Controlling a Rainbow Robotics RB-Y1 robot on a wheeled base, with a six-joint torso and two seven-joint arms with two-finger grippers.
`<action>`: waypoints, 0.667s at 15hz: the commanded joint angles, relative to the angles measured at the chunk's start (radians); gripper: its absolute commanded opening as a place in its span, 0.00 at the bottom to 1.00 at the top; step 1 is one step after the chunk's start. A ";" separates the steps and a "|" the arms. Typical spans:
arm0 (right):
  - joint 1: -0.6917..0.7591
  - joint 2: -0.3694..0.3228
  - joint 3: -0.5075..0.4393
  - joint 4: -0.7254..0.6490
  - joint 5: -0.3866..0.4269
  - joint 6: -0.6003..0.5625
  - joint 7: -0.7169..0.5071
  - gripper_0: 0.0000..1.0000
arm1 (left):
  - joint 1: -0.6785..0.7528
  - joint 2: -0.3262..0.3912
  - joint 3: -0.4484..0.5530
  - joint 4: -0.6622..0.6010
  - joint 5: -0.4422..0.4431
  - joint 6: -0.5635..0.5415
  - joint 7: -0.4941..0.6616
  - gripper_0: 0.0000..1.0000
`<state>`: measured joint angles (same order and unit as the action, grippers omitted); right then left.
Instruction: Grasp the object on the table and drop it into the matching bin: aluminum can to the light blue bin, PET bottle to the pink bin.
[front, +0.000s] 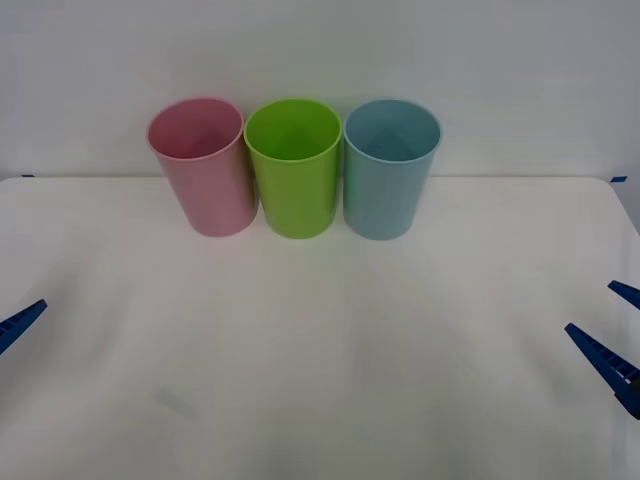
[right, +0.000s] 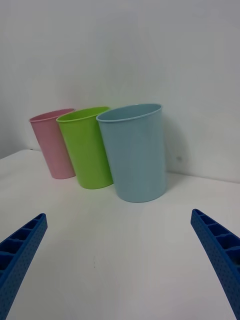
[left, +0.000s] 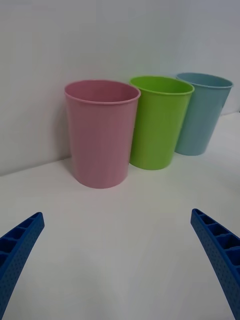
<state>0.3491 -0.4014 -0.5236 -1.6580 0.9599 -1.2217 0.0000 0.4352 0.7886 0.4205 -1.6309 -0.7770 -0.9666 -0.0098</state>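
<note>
Nearest the robot, the two grippers are seen low at the sides of the white table (front: 320, 380). The left gripper (left: 117, 260) is held at the left edge of the front view, where one blue fingertip pokes in; from its wrist camera its two ribbed fingers (left: 20, 245) are seen spread wide apart, with nothing between them but bare tabletop. The right gripper (right: 117, 260) is held at the right edge of the front view, where both blue fingers (front: 600, 360) are seen parted, and its wrist camera shows them spread just as wide, again with nothing held.

The middle of the table is seen as plain white surface, marked by a faint grey smudge (front: 175, 403) toward the near left.

Farthest off, at the back of the table against the pale wall, three tall cup-shaped bins are stood upright in a row, close beside one another. The pink bin (front: 203, 166) is placed at the left, a green bin (front: 294, 166) in the middle, and the light blue bin (front: 389, 166) at the right. No bottle can be made out on the table, and the insides of the bins are seen only in part, so where the bottle lies cannot be told.
</note>
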 joint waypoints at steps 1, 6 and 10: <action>0.000 0.000 0.000 0.000 0.000 0.000 0.000 1.00 | 0.000 0.000 0.035 0.088 -0.010 -0.100 -0.055 1.00; 0.000 0.000 0.000 0.000 0.000 0.000 0.000 1.00 | 0.037 0.001 0.072 0.118 -0.042 -0.170 -0.058 1.00; 0.000 0.000 0.000 0.000 0.000 0.000 0.000 1.00 | 0.065 0.000 0.058 0.118 -0.047 -0.184 -0.058 1.00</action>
<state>0.3491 -0.4014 -0.5236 -1.6580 0.9599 -1.2217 0.0000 0.4955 0.7895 0.4833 -1.5116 -0.8223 -1.1475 -0.0675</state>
